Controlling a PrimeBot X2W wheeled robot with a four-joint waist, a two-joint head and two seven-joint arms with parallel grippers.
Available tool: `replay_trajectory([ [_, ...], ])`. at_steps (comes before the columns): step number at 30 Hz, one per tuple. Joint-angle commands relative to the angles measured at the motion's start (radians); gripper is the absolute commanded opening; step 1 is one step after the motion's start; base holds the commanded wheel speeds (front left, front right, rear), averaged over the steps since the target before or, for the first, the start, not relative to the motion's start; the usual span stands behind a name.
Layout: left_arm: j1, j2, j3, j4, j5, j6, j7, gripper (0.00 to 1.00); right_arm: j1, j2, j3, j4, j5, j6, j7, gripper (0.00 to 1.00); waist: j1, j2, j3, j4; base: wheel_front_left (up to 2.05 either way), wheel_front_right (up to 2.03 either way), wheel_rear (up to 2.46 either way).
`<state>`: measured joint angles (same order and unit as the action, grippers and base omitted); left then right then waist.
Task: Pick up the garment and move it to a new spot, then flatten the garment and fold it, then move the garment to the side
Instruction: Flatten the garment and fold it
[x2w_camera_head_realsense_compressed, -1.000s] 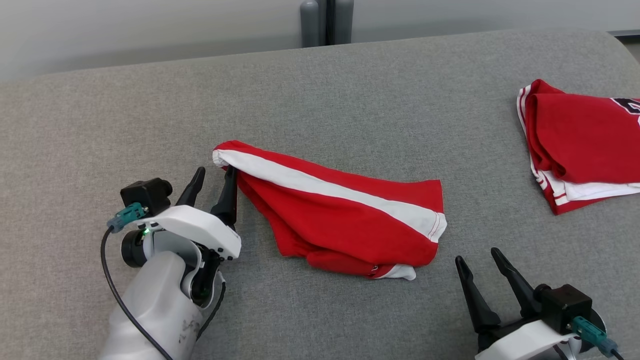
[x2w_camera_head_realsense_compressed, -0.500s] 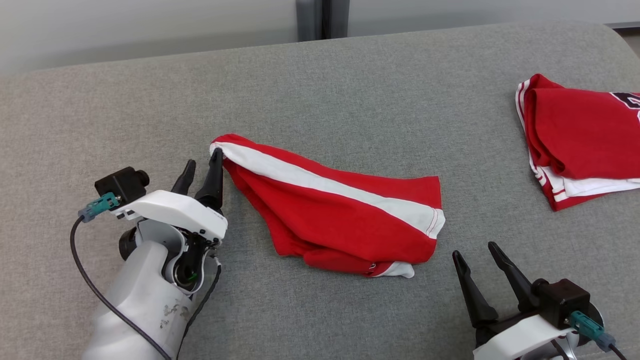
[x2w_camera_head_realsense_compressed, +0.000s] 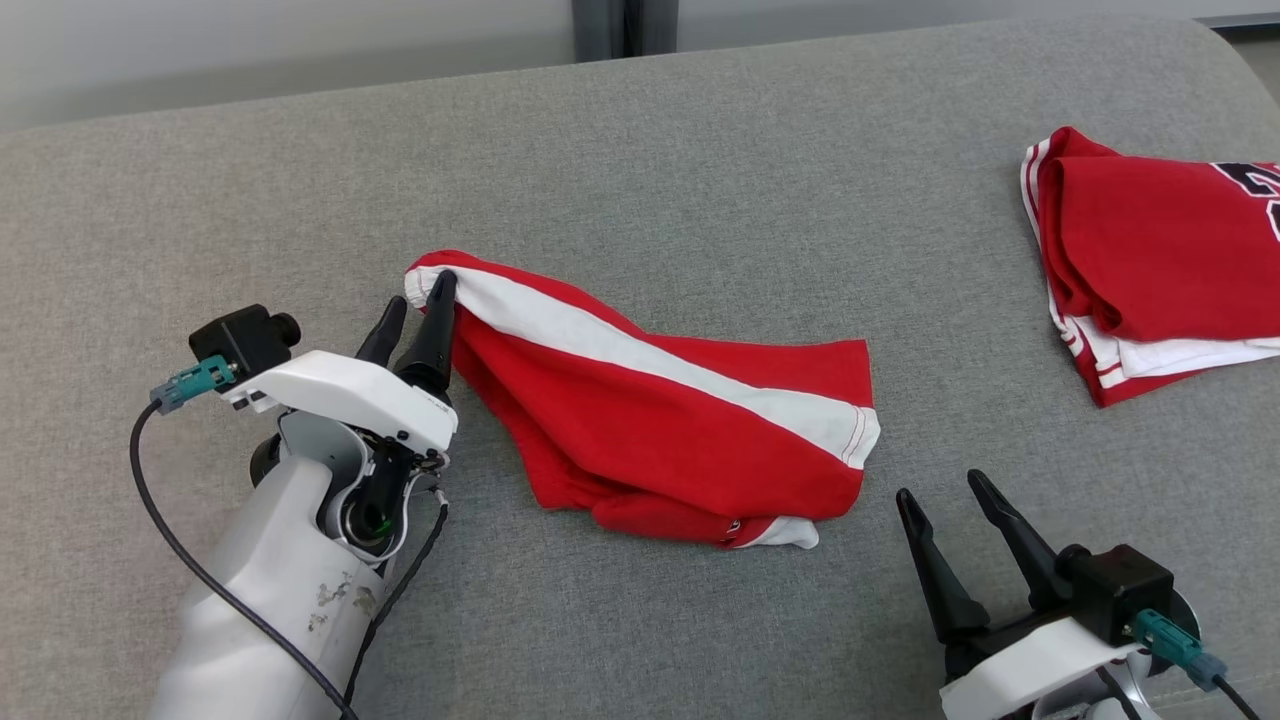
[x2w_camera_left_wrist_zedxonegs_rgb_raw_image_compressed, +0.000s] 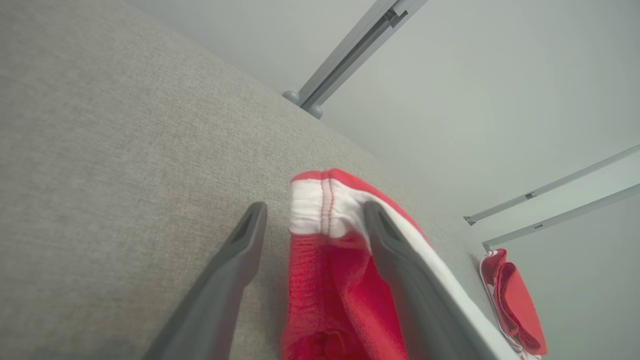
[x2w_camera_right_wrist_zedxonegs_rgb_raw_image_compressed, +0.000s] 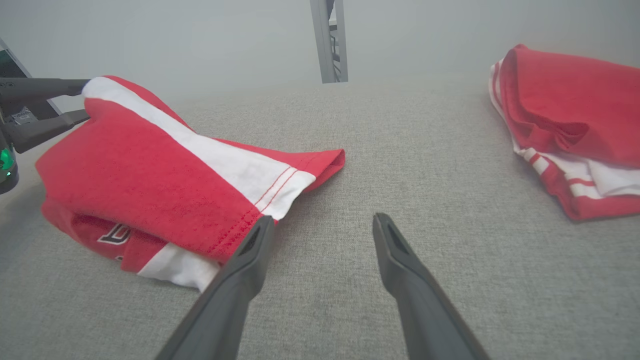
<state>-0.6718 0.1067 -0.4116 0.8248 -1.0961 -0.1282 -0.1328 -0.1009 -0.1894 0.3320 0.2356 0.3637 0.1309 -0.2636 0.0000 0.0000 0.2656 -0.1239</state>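
We see two red garments on one grey padded top (x2w_camera_head_realsense_compressed: 640, 150). The striped garment (x2w_camera_head_realsense_compressed: 680, 430), red with a white band, is the one for the task. It lies bunched up in the middle of the top, a bit to the left. Its far left corner stands up a little.

There are two grippers. The left gripper (x2w_camera_head_realsense_compressed: 419, 293) is at that corner. Its two fingers are apart, the white corner sits between them, and one finger touches the cloth. The right gripper (x2w_camera_head_realsense_compressed: 940, 487) is near us, just right of the striped garment and not touching it. Its two fingers are apart too, with nothing between them.

The second garment (x2w_camera_head_realsense_compressed: 1150, 250) lies at the far right, well apart from the first.
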Motion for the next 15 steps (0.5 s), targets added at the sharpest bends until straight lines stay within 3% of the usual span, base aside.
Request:
replay_trajectory([
  [1,-0.025,0.005,-0.007,0.004,-0.006,-0.003,0.005,1.0,-0.017,-0.004,-0.002,-0.003,0.005,0.0,-0.002,1.0,0.0,0.0,0.001,-0.004,0.0,0.0,0.0],
  [2,-0.025,0.005,-0.014,0.006,-0.015,-0.003,0.01,1.0,-0.017,-0.004,-0.003,-0.004,0.005,0.0,-0.002,1.0,0.0,0.0,0.001,-0.006,0.0,0.0,0.0],
  [3,-0.026,0.007,-0.021,0.006,-0.02,-0.003,0.013,0.77,-0.016,-0.004,-0.004,-0.005,0.005,0.0,-0.002,1.0,0.0,0.0,0.002,-0.008,0.0,0.0,0.0],
  [5,-0.033,0.013,-0.036,-0.007,-0.028,-0.003,0.003,0.07,-0.015,-0.002,-0.005,-0.007,0.005,0.0,-0.002,1.0,0.0,0.0,0.003,-0.011,0.0,0.0,0.0],
  [6,-0.035,0.018,-0.044,-0.012,-0.031,-0.003,-0.004,0.0,-0.016,-0.002,-0.005,-0.008,0.005,0.0,-0.002,1.0,0.0,0.0,0.003,-0.012,0.0,0.0,0.0],
  [15,-0.017,0.066,-0.106,-0.075,-0.06,-0.003,-0.059,0.0,-0.027,0.0,0.006,-0.007,0.014,0.0,-0.002,1.0,0.0,0.0,-0.002,0.002,0.0,0.0,0.0],
])
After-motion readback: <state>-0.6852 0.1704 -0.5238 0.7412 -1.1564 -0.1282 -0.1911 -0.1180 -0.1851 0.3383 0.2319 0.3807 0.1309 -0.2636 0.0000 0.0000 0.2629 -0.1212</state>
